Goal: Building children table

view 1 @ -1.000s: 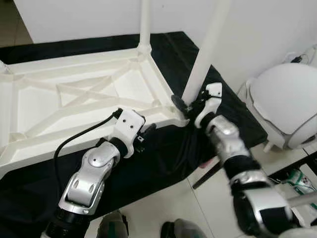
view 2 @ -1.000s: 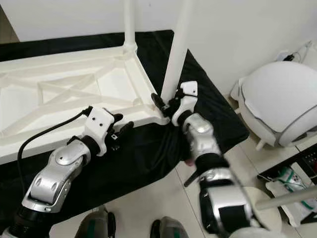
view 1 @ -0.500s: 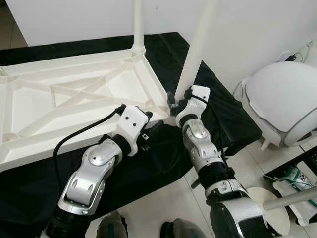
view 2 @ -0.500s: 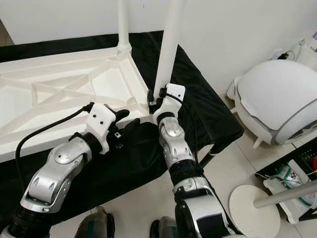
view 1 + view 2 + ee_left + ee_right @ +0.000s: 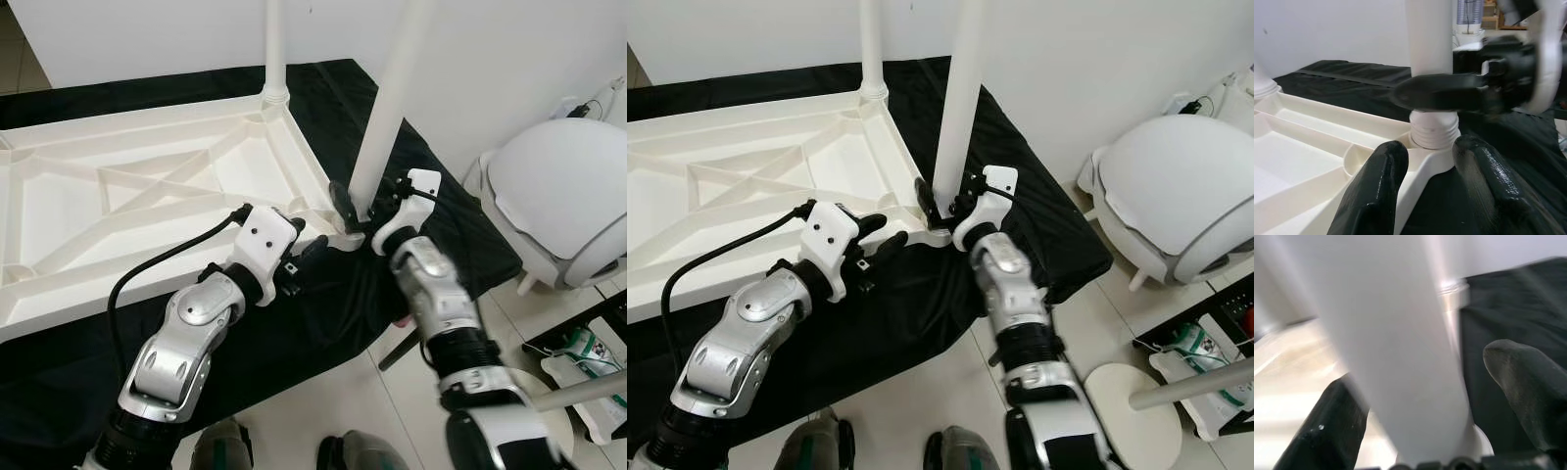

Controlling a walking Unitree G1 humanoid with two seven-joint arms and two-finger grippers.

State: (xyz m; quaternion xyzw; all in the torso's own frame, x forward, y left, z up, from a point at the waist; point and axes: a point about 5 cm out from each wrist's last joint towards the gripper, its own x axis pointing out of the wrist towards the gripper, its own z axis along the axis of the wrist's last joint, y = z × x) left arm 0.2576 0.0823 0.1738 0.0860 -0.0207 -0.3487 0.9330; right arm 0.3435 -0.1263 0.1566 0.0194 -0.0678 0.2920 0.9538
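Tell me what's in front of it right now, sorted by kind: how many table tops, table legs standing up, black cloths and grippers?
Upside-down white table top: 1
White table legs standing in it: 3, the far leg, the near leg and one at the far left corner
Black cloth under it: 1
Robot grippers: 2, the left gripper by the near corner and the right gripper around the near leg
Total: 7

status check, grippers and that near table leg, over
Right gripper around the near leg, just above the corner socket. Left gripper open at the tabletop corner edge. Nothing in the way.
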